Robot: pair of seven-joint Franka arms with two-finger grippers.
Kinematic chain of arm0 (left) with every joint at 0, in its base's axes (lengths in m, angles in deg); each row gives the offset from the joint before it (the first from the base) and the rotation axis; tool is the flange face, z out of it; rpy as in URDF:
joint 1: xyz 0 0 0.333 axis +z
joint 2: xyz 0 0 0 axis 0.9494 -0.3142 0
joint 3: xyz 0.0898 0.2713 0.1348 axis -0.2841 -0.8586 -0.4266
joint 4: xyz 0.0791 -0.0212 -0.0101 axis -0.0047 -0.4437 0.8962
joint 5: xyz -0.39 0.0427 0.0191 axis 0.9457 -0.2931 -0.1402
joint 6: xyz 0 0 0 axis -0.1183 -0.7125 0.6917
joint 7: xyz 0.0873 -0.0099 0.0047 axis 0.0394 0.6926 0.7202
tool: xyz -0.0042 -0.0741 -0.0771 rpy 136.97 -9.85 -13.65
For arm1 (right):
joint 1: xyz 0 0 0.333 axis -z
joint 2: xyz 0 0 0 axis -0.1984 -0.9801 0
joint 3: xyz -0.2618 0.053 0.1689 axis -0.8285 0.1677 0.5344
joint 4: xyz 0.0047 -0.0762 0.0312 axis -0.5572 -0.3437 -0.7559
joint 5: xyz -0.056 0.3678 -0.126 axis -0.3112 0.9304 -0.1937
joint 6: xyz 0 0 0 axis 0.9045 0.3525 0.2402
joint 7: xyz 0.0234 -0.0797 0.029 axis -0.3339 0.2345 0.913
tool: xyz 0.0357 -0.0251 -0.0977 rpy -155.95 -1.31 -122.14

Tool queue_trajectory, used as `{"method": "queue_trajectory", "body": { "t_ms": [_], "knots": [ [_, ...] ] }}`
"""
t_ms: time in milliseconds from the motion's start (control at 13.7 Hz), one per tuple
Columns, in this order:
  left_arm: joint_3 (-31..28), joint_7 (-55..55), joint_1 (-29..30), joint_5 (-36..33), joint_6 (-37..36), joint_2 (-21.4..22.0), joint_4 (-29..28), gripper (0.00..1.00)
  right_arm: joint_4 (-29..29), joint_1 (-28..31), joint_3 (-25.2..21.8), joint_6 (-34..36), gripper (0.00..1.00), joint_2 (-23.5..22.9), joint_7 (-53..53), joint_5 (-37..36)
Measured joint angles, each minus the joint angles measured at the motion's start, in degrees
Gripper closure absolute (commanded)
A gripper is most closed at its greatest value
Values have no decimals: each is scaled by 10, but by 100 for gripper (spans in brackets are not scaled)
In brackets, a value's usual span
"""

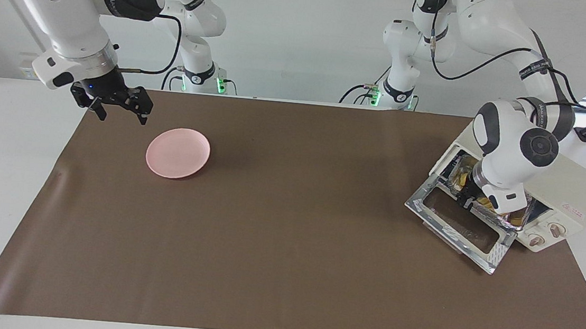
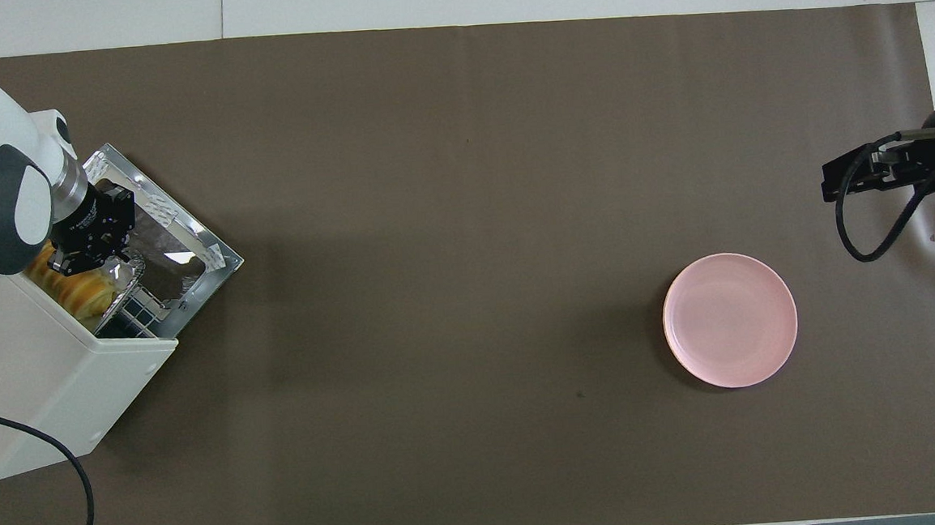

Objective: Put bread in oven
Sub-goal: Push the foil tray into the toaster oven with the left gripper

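- Cream-white oven [image 1: 568,196] sits at the left arm's end of the bench [image 2: 448,215], door [image 1: 460,221] dropped flat and open.
- Bread [image 2: 79,290] lies in the oven mouth, on a foil tray [image 1: 511,218] at the front of the cavity; only part of the loaf shows past the arm.
- Left gripper [image 2: 90,261] is at the oven mouth, over the bread. Cannot tell whether its fingers pinch the loaf or have let go; the wrist hides them.
- Right gripper [image 1: 120,109] hangs beside the oven-less end, over the bench edge next to the pink plate [image 1: 178,153], fingers spread, holding nothing. That arm waits.
- Plate is bare, well apart from the oven.
- Judgement: the placing looks near done; release, withdrawal and perhaps closing the door remain.
- Risks:
  - If the loaf sits too near the front, it may roll onto the door when released.
  - A withdrawal that lifts too steeply could knock the wrist on the oven's top frame.
  - Fingers dragging on the way out could pull the loaf or tray with them.
  - The door could jam on the tray if closed now.
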Motion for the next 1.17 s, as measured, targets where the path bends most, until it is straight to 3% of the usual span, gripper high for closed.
{"method": "queue_trajectory", "body": {
  "t_ms": [803,876,949,1022,1169],
  "knots": [
    [-1,-47,1,-31,33,35,-60,100,0,0,0,0,0,0,0,0],
    [-1,-65,1,-32,33,35,-60,75,0,0,0,0,0,0,0,0],
    [-1,-78,1,-32,33,35,-61,14,0,0,0,0,0,0,0,0],
    [-1,-85,1,-32,34,35,-61,0,0,0,0,0,0,0,0,0],
    [1,-90,1,-32,35,35,-61,0,0,0,0,0,0,0,0,0]
  ]
}}
